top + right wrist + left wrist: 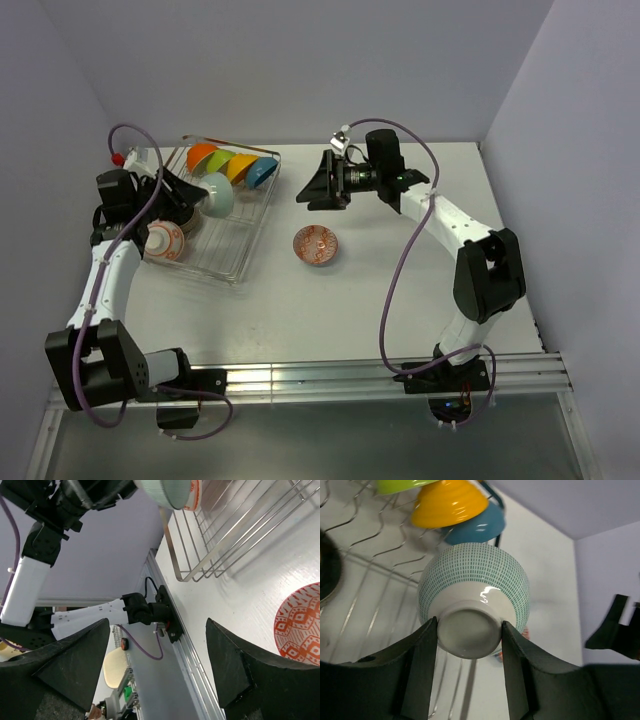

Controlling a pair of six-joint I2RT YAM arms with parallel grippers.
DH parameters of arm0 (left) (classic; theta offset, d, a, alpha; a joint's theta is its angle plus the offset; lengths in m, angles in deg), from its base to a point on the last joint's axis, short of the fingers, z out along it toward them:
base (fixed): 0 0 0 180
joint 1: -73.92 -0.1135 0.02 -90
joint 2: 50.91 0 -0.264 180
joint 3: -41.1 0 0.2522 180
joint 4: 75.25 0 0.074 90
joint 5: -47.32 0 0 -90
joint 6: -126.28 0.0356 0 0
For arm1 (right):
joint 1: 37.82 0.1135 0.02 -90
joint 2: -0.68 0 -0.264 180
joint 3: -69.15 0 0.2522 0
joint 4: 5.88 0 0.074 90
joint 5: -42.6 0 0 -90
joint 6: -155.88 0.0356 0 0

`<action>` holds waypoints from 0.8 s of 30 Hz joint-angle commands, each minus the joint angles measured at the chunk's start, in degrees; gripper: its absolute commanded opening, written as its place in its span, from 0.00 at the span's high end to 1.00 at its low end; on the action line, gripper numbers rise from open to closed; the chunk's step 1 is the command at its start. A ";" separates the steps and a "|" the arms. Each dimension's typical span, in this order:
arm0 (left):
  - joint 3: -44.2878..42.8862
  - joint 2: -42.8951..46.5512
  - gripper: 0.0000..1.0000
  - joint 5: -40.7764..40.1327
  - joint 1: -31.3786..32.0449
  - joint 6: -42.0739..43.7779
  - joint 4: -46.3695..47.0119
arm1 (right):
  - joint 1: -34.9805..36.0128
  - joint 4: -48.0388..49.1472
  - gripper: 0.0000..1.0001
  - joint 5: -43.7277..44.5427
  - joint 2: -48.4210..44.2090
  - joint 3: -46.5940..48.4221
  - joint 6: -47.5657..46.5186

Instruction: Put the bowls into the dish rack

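The silver wire dish rack (235, 255) stands at the back left. Orange (203, 155), green (222, 160), yellow (243, 166) and blue (263, 172) bowls stand on edge in a row at its far end. An orange-and-white patterned bowl (165, 240) lies in its near left corner. My left gripper (203, 197) is shut on the foot of a white bowl with teal dashes (475, 575), held over the rack (370, 580) beside the blue bowl (480, 527). A red patterned bowl (317, 245) sits upright on the table, also in the right wrist view (300, 630). My right gripper (315, 185) is open and empty, above the table.
The rack's near corner (200, 570) lies left of the red bowl. The metal rail (350, 378) runs along the table's front edge. Walls close in at the back and both sides.
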 commanded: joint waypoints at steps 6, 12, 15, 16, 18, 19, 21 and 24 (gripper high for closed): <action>-3.46 -3.98 1.00 -4.91 0.22 12.78 -5.78 | -1.38 -8.21 0.15 0.58 -2.83 4.14 -7.65; -6.01 -8.55 1.00 -9.99 2.41 17.17 -8.33 | -1.39 -9.89 0.15 0.32 -2.22 3.71 -9.15; -7.86 -11.10 1.00 -12.02 4.69 19.28 -10.18 | -1.39 -10.85 0.15 0.49 -1.95 3.79 -10.20; -8.38 -11.80 1.00 -13.42 6.09 20.42 -10.62 | -1.39 -11.29 0.15 0.49 -1.86 4.05 -10.64; -9.79 -13.91 1.00 -15.01 7.33 21.22 -11.58 | -1.39 -12.43 0.15 0.93 -1.69 3.97 -11.78; -10.23 -14.61 1.00 -16.41 8.30 21.66 -11.85 | -1.47 -13.31 0.14 1.46 -1.77 3.71 -12.31; -11.37 -16.29 1.00 -17.21 9.01 21.92 -12.03 | -1.39 -14.10 0.14 1.81 -1.95 3.44 -13.72; -12.34 -17.78 1.00 -19.67 11.80 22.63 -12.20 | -1.56 -15.33 0.14 1.99 -2.04 2.91 -14.86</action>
